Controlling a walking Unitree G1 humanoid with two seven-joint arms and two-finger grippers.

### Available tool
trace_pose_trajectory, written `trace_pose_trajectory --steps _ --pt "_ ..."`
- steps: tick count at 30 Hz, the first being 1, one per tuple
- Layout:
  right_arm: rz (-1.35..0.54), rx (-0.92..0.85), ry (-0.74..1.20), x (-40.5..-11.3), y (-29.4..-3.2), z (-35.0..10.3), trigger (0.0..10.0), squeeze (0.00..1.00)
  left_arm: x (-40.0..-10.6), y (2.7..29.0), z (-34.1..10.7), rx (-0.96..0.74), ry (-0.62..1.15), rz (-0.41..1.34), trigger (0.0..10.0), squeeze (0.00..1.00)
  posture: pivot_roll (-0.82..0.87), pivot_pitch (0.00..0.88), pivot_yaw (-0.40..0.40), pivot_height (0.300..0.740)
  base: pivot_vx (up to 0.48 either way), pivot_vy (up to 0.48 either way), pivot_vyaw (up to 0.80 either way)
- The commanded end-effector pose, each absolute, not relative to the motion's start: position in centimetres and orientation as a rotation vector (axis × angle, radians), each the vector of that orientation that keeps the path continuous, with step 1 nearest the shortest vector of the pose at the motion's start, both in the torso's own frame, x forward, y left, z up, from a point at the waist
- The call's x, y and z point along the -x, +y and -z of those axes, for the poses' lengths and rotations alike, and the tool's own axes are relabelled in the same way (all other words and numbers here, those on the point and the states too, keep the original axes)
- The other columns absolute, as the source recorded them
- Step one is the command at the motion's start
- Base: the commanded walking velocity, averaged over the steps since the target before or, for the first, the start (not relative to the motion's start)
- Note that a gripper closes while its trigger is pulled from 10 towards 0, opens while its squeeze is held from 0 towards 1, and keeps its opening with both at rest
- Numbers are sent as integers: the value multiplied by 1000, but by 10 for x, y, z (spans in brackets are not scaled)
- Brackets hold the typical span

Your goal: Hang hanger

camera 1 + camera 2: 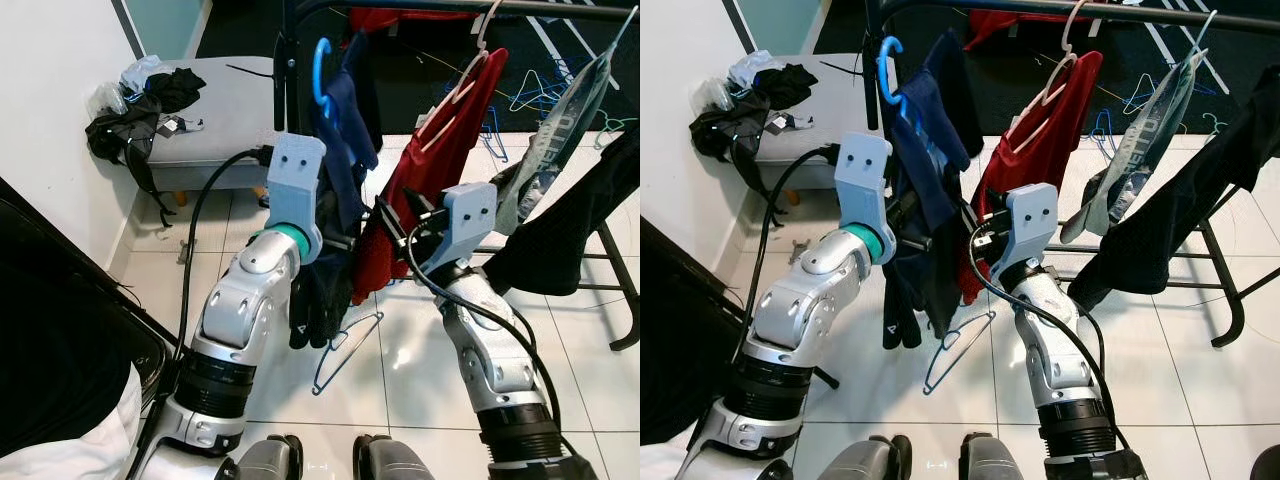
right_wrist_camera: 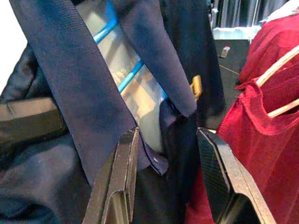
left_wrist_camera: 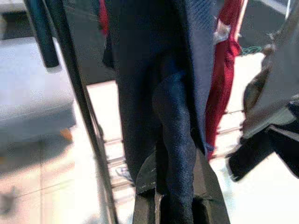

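Partway: left hand (image 3: 180, 205) pinching navy garment (image 1: 345, 130) on blue hanger (image 1: 321, 75), hook not yet over rail (image 1: 520, 8); right hand (image 2: 177, 182) spread.

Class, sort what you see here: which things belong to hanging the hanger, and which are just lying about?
Part of the job:
- blue hanger
- navy garment on it
- rack rail
- left end effector, shut on the navy garment
- right end effector, open beside it

Lying about:
- spare hanger on the floor
- red top
- grey bench with dark clothes
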State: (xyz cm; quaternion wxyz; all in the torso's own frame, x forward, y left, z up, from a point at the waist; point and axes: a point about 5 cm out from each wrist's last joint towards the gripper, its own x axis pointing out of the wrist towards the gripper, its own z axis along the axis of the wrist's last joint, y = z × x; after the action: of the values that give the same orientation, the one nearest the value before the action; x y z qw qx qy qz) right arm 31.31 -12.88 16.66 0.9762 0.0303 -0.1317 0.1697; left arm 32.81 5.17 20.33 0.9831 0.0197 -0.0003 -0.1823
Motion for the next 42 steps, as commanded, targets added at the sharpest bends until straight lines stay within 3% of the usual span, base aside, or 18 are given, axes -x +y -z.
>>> trace_pose_trajectory --steps 1,11,21,26,33,39,42 --pt "-293 -61 -296 -314 -132 -171 10000 0 -326 52 -206 -142 -107 360 10000 0 -57 81 73 740 0 0 0" --pt "-249 -75 -308 -315 -134 -173 10000 0 -315 56 -209 -207 -223 407 10000 0 -77 67 82 740 0 0 0" --pt "-241 -86 -314 -317 -133 -175 10000 0 -320 66 -191 -265 -135 390 10000 0 -83 62 92 740 0 0 0" --pt "-226 -96 -320 -317 -130 -175 10000 0 -327 69 -185 -330 -254 299 10000 0 -75 62 88 740 0 0 0" --pt "-215 -96 -325 -317 -133 -176 10000 0 -335 86 -183 -373 -240 143 10000 0 -71 71 83 740 0 0 0" --pt "-221 -98 -324 -317 -130 -176 10000 0 -338 92 -182 -312 -143 106 10000 0 -70 79 83 740 0 0 0" --pt "-230 -109 -326 -315 -127 -178 10000 0 -336 85 -187 -251 -129 183 10000 0 -65 93 78 740 0 0 0"
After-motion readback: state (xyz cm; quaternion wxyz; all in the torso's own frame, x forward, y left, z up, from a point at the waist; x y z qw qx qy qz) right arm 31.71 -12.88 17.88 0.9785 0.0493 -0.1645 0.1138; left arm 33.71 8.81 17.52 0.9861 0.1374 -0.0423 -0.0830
